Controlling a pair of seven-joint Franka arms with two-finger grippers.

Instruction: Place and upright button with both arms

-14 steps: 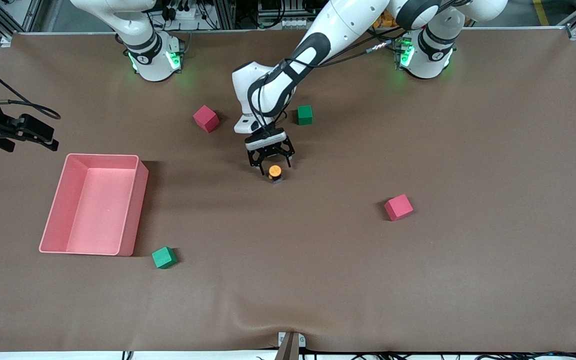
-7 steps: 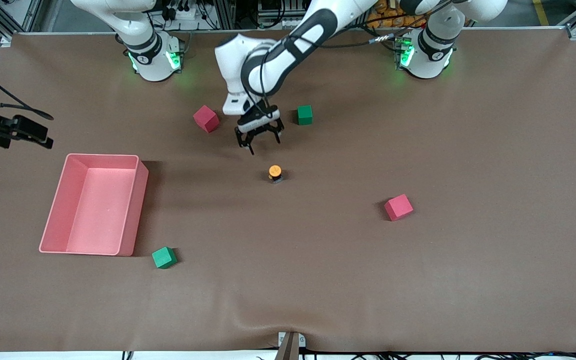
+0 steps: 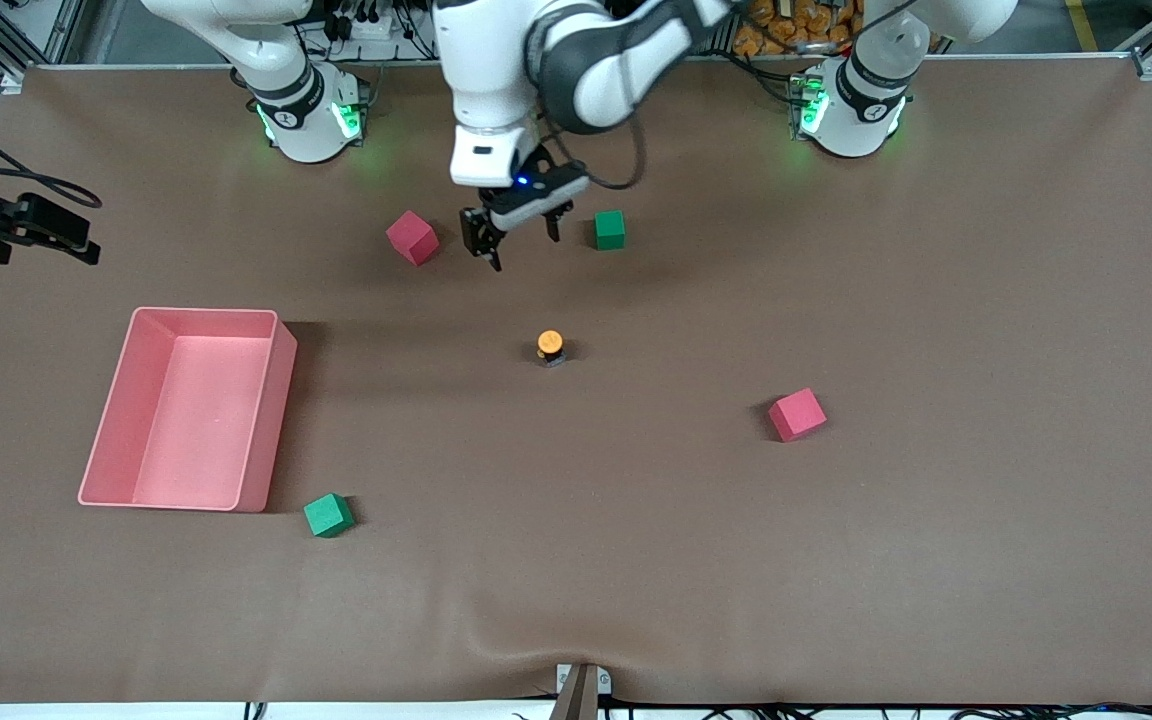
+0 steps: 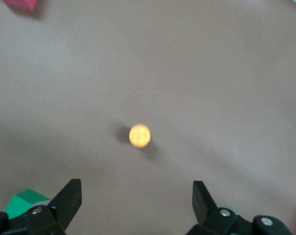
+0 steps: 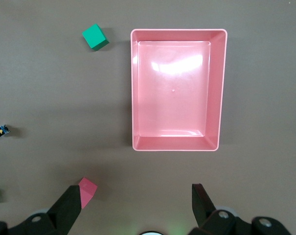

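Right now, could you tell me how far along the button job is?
Done: the button stands upright on the table, orange cap up. In hand: nothing; the left pincer is open above the table between two cubes. The right pincer waits open over the tray. Nothing obvious is left.

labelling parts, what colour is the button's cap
Orange; the button shows it best in the front view.

- The button [image 3: 550,347] stands upright on the brown desk [image 3: 636,560], round orange cap up, short dark body beneath.
- It rests alone and untouched, well apart from the left pincer [image 3: 518,228], whose fingers hang spread wide and empty above the desk.
- The left wrist view shows the cap [image 4: 139,135] between the pincer's fingertips [image 4: 69,196].
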